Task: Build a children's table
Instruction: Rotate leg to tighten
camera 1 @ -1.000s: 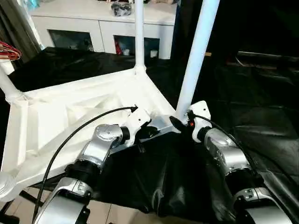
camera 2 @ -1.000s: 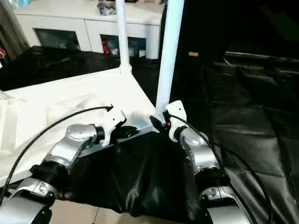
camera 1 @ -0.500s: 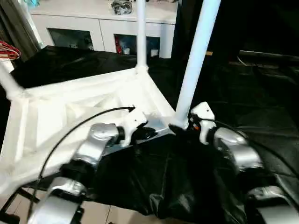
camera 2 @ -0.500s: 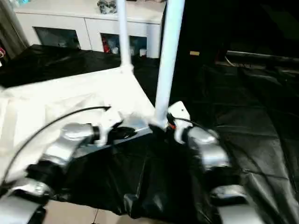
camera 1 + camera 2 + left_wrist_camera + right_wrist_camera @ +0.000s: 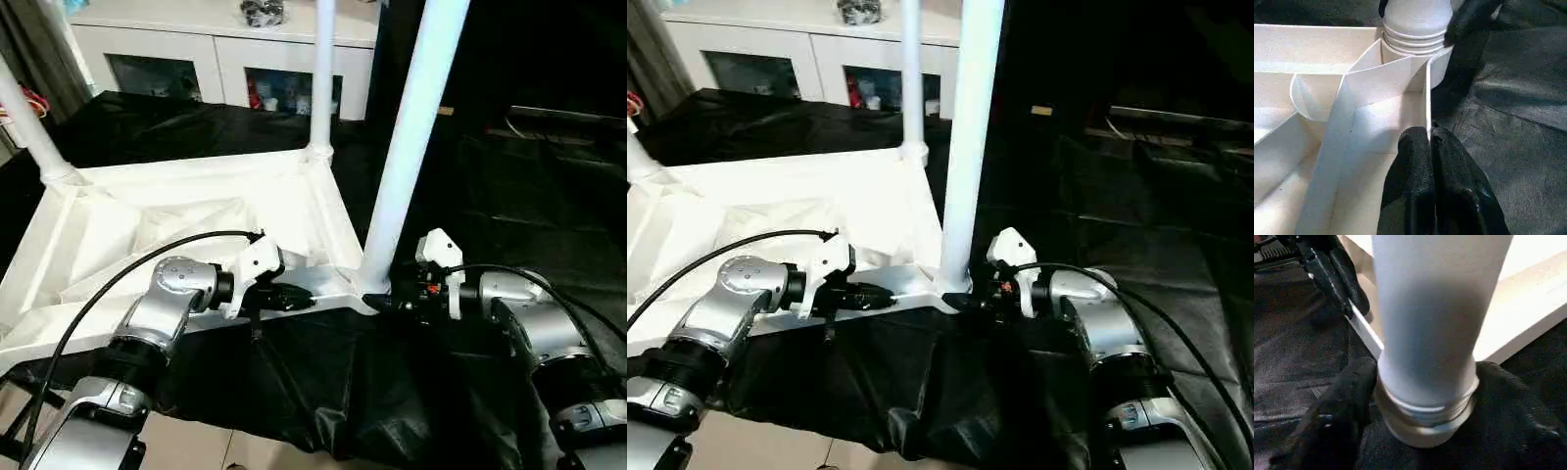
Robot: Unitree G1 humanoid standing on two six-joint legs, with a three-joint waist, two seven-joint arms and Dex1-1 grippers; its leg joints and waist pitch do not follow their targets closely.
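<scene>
At the near corner of the upturned tabletop (image 5: pixel 196 220), the right pincer (image 5: pixel 1415 396) sits with one black finger (image 5: pixel 1334 418) on each side of the ringed foot of the nearest leg (image 5: pixel 411 137), where that leg enters its corner socket. Both fingers lie against the ringed collar; whether they squeeze it or merely bracket it cannot be told.

Left pincer (image 5: pixel 1431 147): fingers pressed together, pinching the thin upright rim of the tabletop along its near edge, just beside that same corner and near the right pincer.

Tabletop: white plastic, ribbed underside up, diagonal ribs running to the corners. It lies on a counter (image 5: pixel 549 225) draped in black sheeting, with its near edge at the counter's near side.

Legs: nearest leg upright in the near corner socket. A second leg (image 5: pixel 321 73) upright in the far corner on the same side. A third leg (image 5: pixel 27 122) in the far corner on the robot's left, leaning outward.

Beyond the tabletop's far edge: a white cabinet (image 5: pixel 211 44) with glass doors, a dark object on its top.
</scene>
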